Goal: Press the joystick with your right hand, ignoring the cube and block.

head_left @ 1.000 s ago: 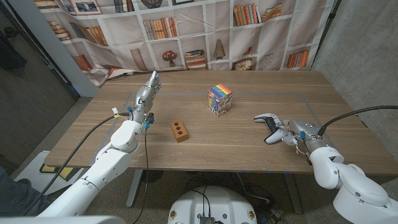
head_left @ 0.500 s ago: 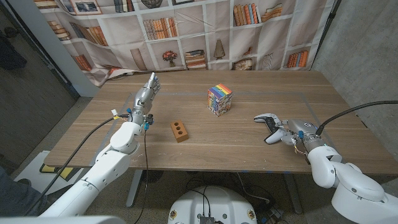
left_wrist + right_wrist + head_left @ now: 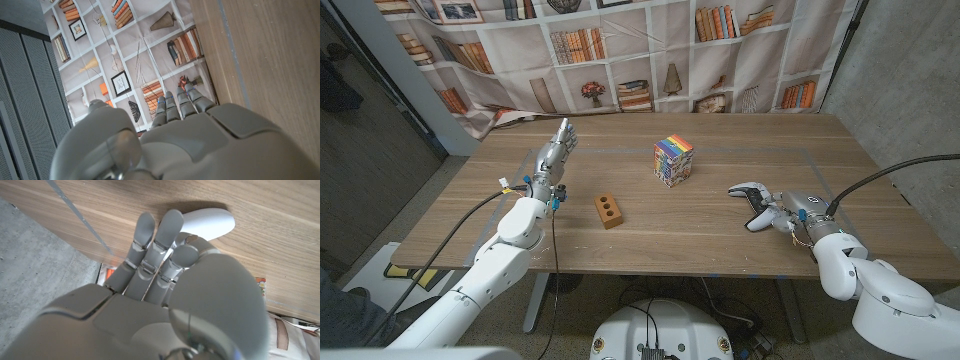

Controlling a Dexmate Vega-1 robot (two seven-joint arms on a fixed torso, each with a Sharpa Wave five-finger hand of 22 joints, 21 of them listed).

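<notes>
Little has moved since the earlier frames: my right hand (image 3: 782,213) stays on the white game controller with black joysticks (image 3: 751,199), at the right side of the wooden table (image 3: 650,225).

From the head view, my fingers curl over the controller's near end, touching it. My left hand (image 3: 554,152) stands upright at the far left, fingers apart, holding nothing. The rainbow-striped cube (image 3: 673,160) and the brown wooden block with three holes (image 3: 608,210) sit well apart from the controller.

From the left wrist view, my left hand (image 3: 170,140) points its straight fingers (image 3: 181,102) at a bookshelf-printed backdrop (image 3: 120,60).

From the right wrist view, my right hand (image 3: 165,300) lies fingers (image 3: 165,235) bent over the controller's (image 3: 207,222) smooth white shell. I judge it light, rigid and slippery, likely to skid, so I should press straight down on the stick.
</notes>
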